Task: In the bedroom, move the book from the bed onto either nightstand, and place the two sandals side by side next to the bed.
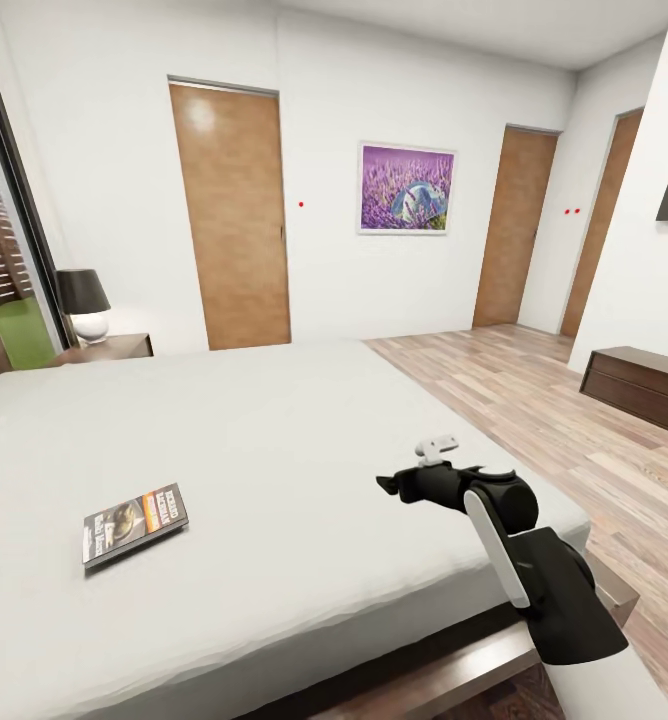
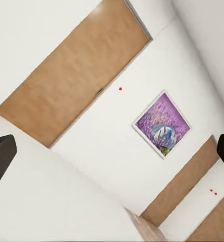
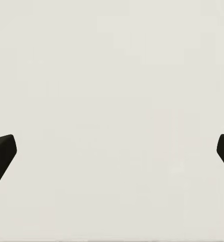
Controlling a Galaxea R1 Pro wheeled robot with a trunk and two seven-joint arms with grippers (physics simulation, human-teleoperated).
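on the bed [image 1: 274,430], the book [image 1: 134,523], title seemingly unreadable; both grippers' fingers [image 3: 2,156] spread

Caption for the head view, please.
Right gripper open over the bed, book lying flat toward the left, nightstand with lamp beyond.

Walls: plain white | Doors: three wooden doors [image 1: 232,215] | Art: framed purple lavender picture [image 1: 406,188] between two of the doors | Floor: light wood planks [image 1: 534,400] | Furniture: low dark cabinet [image 1: 642,385] at right wall; black-shaded lamp [image 1: 82,303] at far left | Window: glazed opening [image 1: 4,260] at left edge, daylight
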